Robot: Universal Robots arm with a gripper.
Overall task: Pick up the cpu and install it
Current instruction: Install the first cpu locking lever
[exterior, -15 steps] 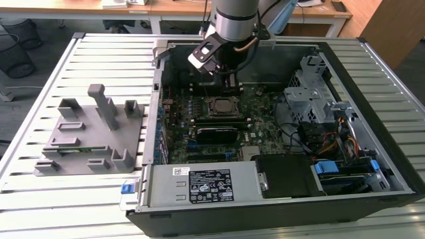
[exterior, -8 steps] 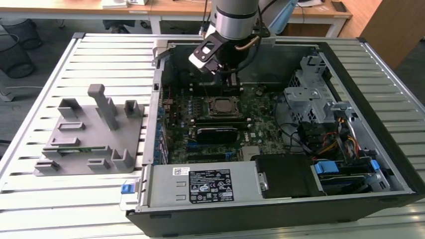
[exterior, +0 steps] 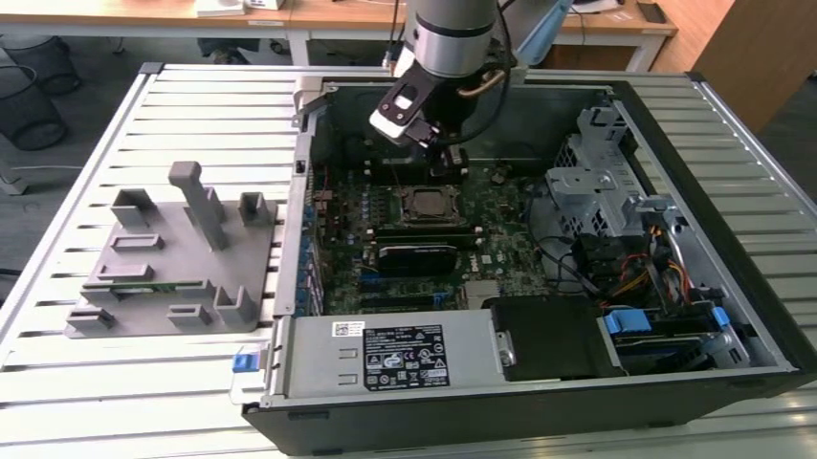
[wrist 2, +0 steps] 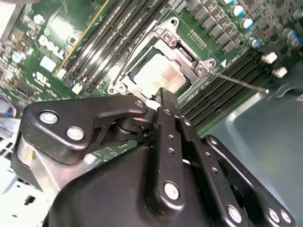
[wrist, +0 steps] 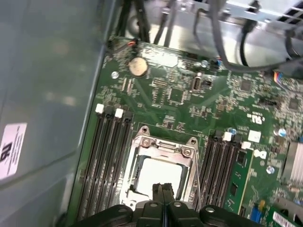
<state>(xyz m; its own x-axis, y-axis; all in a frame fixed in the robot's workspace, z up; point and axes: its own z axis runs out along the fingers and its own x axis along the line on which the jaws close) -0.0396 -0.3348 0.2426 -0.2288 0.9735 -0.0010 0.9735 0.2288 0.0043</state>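
The jaws (wrist: 163, 198) are pressed together with nothing between them, their two black fingers (wrist 2: 166, 109) meeting edge to edge in both wrist views. They hang just above the cpu (wrist: 158, 174), whose pale silvery top lies flat inside the socket (wrist: 161, 144), a square metal frame on the green motherboard (wrist: 189, 101). In the exterior view the jaws (exterior: 447, 164) stand over the socket (exterior: 426, 203), at about 12 o'clock from it. Black memory slots (wrist: 106, 151) run along two opposite sides of the socket. The motherboard lies in the floor of an open computer case (exterior: 715, 316), with a drive cage (exterior: 594, 182) at 3 o'clock from the socket and a power supply (exterior: 383, 356) at 6 o'clock. At 9 o'clock, outside the case on the slatted tabletop (exterior: 191, 115), sits a grey fixture block (exterior: 179, 253).
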